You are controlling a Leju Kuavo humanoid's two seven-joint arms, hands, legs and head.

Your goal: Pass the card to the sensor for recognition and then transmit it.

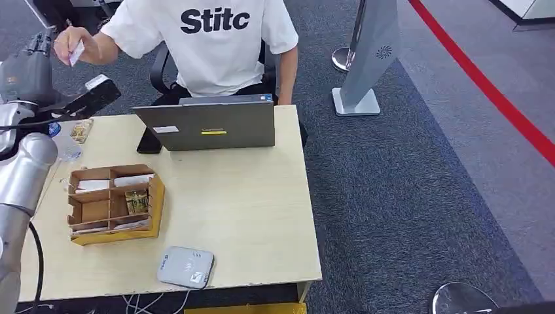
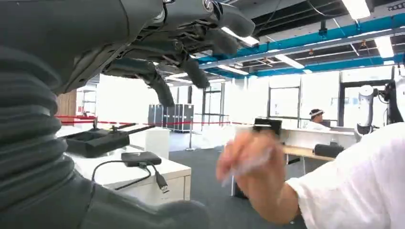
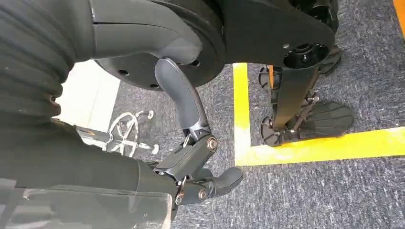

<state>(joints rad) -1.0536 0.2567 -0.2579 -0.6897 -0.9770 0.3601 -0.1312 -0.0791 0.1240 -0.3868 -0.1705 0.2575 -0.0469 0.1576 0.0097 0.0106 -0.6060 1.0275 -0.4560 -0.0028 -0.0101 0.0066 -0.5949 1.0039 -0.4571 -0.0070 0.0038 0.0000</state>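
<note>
One small white card [image 1: 76, 52] is pinched in the raised hand [image 1: 71, 44] of a person in a white printed T-shirt [image 1: 209, 46], just beyond the fingers of the robot's left hand [image 1: 26, 73]; in the left wrist view the card [image 2: 248, 164] is a pale blur in that person's hand [image 2: 248, 167], apart from the robot's dark fingers [image 2: 191, 57]; those fingers are spread and extended, holding nothing, touching nothing. One rounded grey card sensor [image 1: 186, 267] lies at the near edge of the one pale wooden table [image 1: 249, 216], well apart from the left hand's fingers. One open brown cardboard tray with compartments [image 1: 112, 204] sits on the table between the fingers and the sensor, holding several cards or packets, too small to count. One grey laptop [image 1: 209, 124] stands open at the far edge, its back to the camera. The right hand [image 3: 196, 162] hangs over grey carpet [image 3: 334, 195] marked with yellow tape lines [image 3: 305, 148]; its fingers [image 3: 217, 183] are curled inward on nothing.
</note>
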